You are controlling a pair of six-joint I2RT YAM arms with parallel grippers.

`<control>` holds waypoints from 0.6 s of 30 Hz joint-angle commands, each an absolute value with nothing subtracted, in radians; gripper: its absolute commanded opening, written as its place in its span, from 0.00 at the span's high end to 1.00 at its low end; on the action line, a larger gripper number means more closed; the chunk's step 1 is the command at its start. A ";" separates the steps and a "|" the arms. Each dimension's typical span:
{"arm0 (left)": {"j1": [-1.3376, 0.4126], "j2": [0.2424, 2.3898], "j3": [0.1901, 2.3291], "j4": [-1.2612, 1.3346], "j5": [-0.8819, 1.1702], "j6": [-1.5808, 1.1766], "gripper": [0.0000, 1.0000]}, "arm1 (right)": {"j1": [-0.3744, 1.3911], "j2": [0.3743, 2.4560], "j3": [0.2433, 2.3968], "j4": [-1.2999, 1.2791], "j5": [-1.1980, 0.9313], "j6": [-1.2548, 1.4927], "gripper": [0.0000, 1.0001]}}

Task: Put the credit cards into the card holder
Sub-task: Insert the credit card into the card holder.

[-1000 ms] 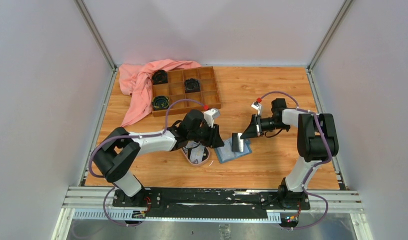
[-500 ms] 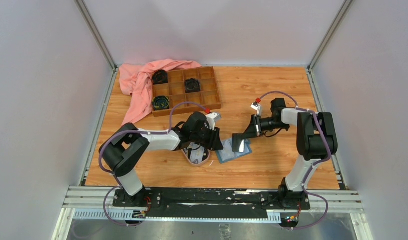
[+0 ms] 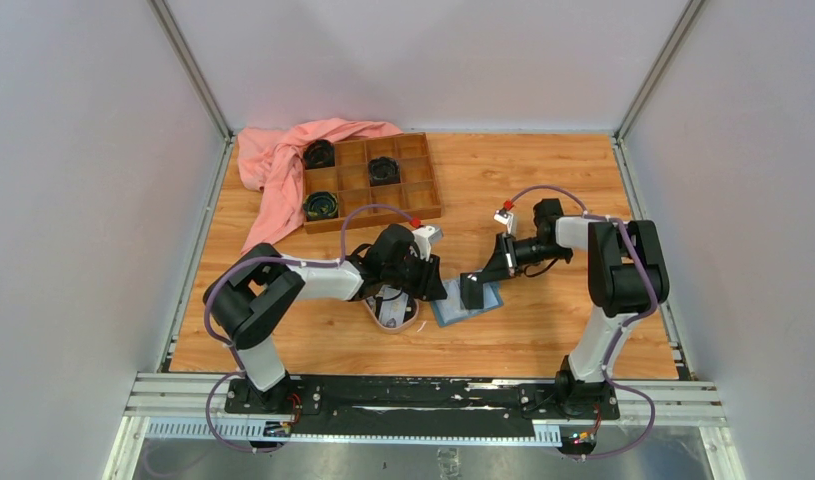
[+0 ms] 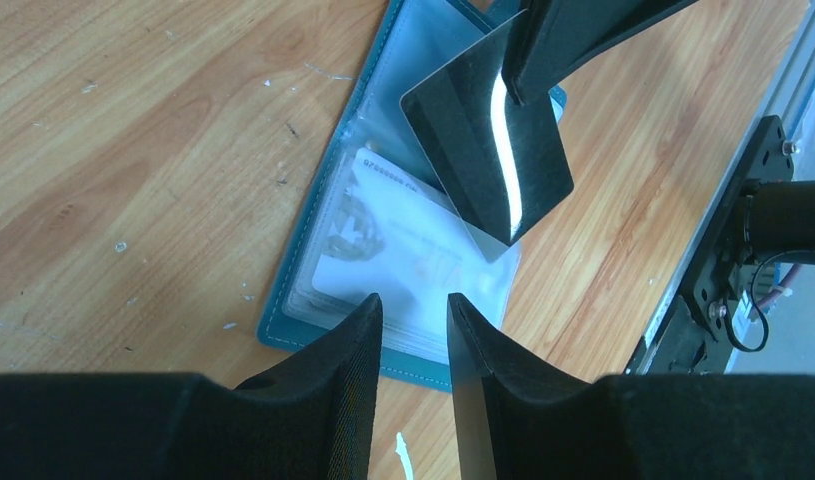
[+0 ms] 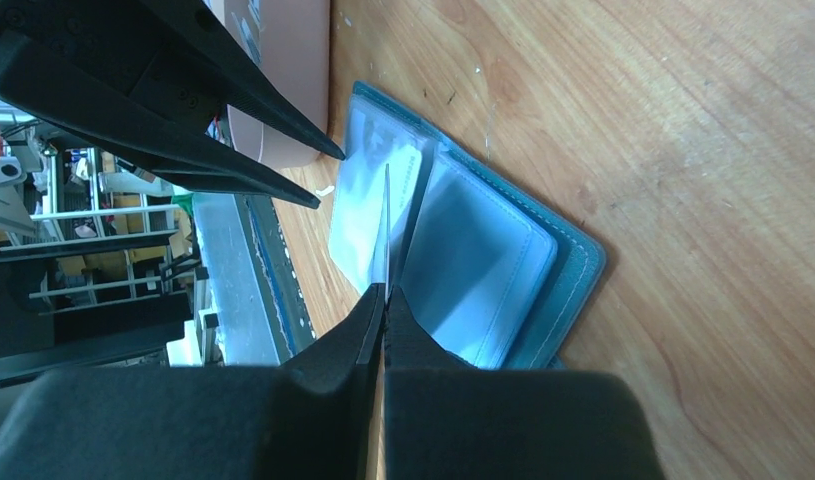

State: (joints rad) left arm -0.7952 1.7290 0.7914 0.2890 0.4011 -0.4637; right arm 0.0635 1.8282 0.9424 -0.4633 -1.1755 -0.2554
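bench (image 3: pixel 553 330): plain wood top, everything below sits on it
dish (image 5: pixel 288 90): pink, nearest of the lot, right beside the wallet's left edge; a couple of pale and dark bits lie in it, can't make out what
wallet (image 5: pixel 488 270): blue, lying open and flat just right of the dish, lighter blue inside with clear slots
pale card (image 4: pixel 403 255): already tucked in a clear slot on the wallet's left half
left gripper (image 4: pixel 413 300): hangs low over the wallet's dish-side edge, jaws spread a bit with nothing between them
right gripper (image 5: pixel 384 292): comes in from the right, jaws pressed together, pinching the black card by one end
black card (image 4: pixel 473 140): tilted up, free corner down over the wallet by the pale card, lined up roughly along the fold; honestly can't tell if it touches
tray (image 3: pixel 415 195): brown wooden grid, far left, well apart from the wallet
round things (image 3: pixel 383 170): three black ones, each in its own compartment
cloth (image 3: pixel 278 175): pink, draped over the tray's far left corner and trailing down its left side
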 commanded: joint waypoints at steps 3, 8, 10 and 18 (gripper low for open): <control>-0.804 1.763 0.798 0.276 0.387 -0.462 0.64 | 0.106 1.846 0.976 -0.556 -1.098 -0.323 1.00; -0.804 1.767 0.801 0.276 0.385 -0.463 0.64 | 0.142 1.844 0.985 -0.557 -1.031 -0.292 1.00; -0.804 1.767 0.801 0.276 0.384 -0.463 0.64 | 0.158 1.854 0.991 -0.559 -1.012 -0.277 1.00; -0.804 1.770 0.801 0.276 0.381 -0.463 0.64 | 0.179 1.873 1.003 -0.556 -0.948 -0.208 1.00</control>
State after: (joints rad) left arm -0.7956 1.7409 0.7948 0.3031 0.3969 -0.4675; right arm 0.1596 1.8565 0.9920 -0.5339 -1.0412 -0.2443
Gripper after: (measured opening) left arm 0.357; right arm 0.008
